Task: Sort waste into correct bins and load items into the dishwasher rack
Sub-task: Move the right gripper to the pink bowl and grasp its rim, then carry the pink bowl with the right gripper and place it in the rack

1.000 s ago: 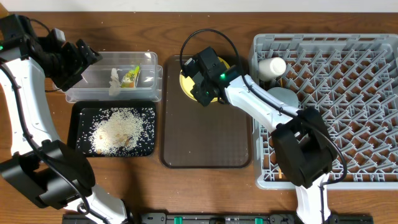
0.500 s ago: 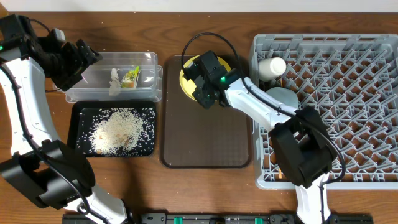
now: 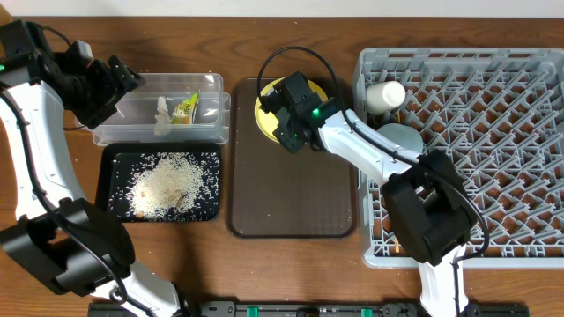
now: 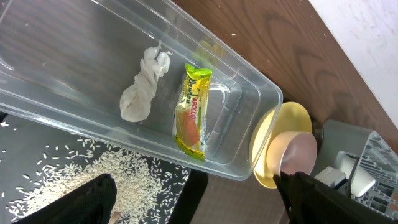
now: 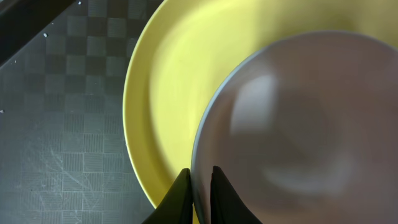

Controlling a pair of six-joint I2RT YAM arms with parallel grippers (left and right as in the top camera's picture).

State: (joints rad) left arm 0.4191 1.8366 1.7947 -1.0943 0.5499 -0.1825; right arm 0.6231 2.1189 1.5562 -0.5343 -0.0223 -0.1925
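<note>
My right gripper is shut on the rim of the pale pink bowl, one finger inside and one outside. The bowl rests on the round yellow plate. From overhead the right gripper covers the bowl, and only the plate's left and upper right edges show. My left gripper hangs open and empty beside the clear tub, which holds the white tissue and the green-and-yellow wrapper. Rice scraps lie in the black tray. The grey rack holds a white cup and a light blue bowl.
The plate sits at the far end of the dark brown serving tray, between the bins on the left and the rack on the right. The left arm runs along the table's left side. No chopsticks are in view.
The right gripper has barely moved over the plate and its fingers have pinched a little tighter on the bowl's rim. The left arm has not moved.
</note>
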